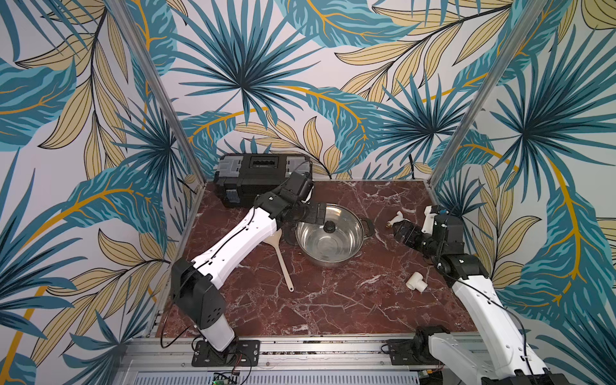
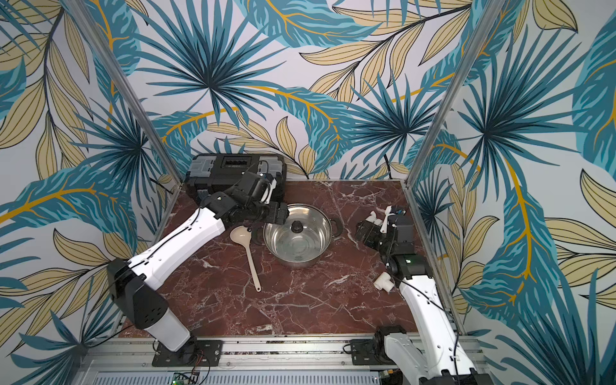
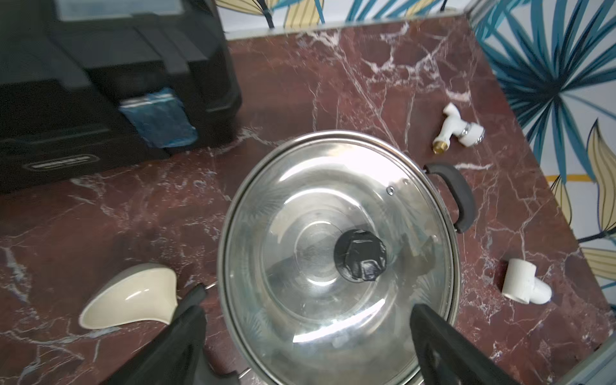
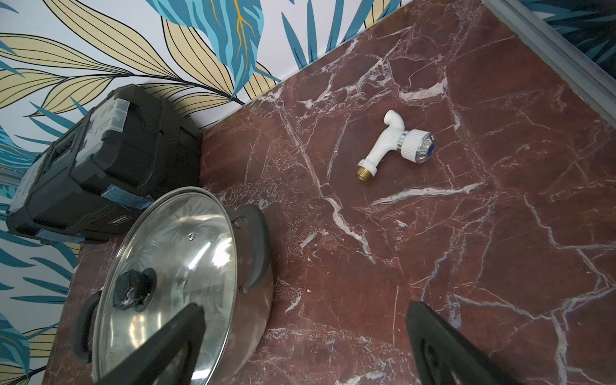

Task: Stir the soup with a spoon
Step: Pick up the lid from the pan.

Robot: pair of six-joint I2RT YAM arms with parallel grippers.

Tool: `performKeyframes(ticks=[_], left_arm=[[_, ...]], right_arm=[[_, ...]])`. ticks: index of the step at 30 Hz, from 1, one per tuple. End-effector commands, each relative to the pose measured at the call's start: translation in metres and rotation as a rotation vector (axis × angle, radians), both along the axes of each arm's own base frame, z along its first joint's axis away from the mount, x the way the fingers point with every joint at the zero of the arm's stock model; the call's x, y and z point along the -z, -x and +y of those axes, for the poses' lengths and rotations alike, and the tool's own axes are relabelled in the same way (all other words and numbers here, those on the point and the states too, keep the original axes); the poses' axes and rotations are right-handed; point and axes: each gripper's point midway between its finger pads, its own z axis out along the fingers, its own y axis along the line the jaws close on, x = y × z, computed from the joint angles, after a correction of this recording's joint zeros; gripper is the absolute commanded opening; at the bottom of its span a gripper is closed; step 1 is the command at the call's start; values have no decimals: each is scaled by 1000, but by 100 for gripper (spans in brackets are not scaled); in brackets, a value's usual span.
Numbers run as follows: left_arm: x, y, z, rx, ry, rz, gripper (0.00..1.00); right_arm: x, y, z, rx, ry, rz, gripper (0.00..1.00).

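A stainless-steel pot point(image 1: 330, 263) point(image 2: 300, 263) with black side handles stands mid-table. A clear glass lid point(image 3: 293, 213) with a black knob point(image 3: 360, 256) covers it. Through the glass I see only the shiny bare inside; no soup liquid shows. The cream spoon point(image 1: 283, 263) point(image 2: 251, 263) lies flat on the table just left of the pot, bowl point(image 3: 133, 300) towards the back. My left gripper point(image 1: 316, 213) point(image 3: 308, 298) hovers open over the pot's far-left rim, holding nothing. My right gripper point(image 1: 400, 231) point(image 4: 306, 306) hangs open above bare table right of the pot point(image 4: 256, 300).
A black toolbox point(image 1: 256, 180) stands at the back left, close behind the left gripper. A white tap point(image 1: 396, 220) point(image 4: 393, 146) lies near the right gripper. A white pipe tee point(image 1: 416, 281) point(image 3: 523, 283) lies front right. Metal frame posts edge the red marble table point(image 1: 300, 310).
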Motion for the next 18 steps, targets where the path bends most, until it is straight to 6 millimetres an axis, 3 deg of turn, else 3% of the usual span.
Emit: performKeyframes(ticks=[1, 6, 18], left_arm=[[1, 5, -13, 26, -122, 5, 100], [12, 6, -41, 82, -229, 2, 95], [32, -5, -60, 91, -248, 8, 83]], right_arm=[[-4, 9, 5, -13, -29, 17, 99], [-8, 14, 7, -19, -37, 8, 100], [-13, 15, 12, -37, -57, -4, 99]])
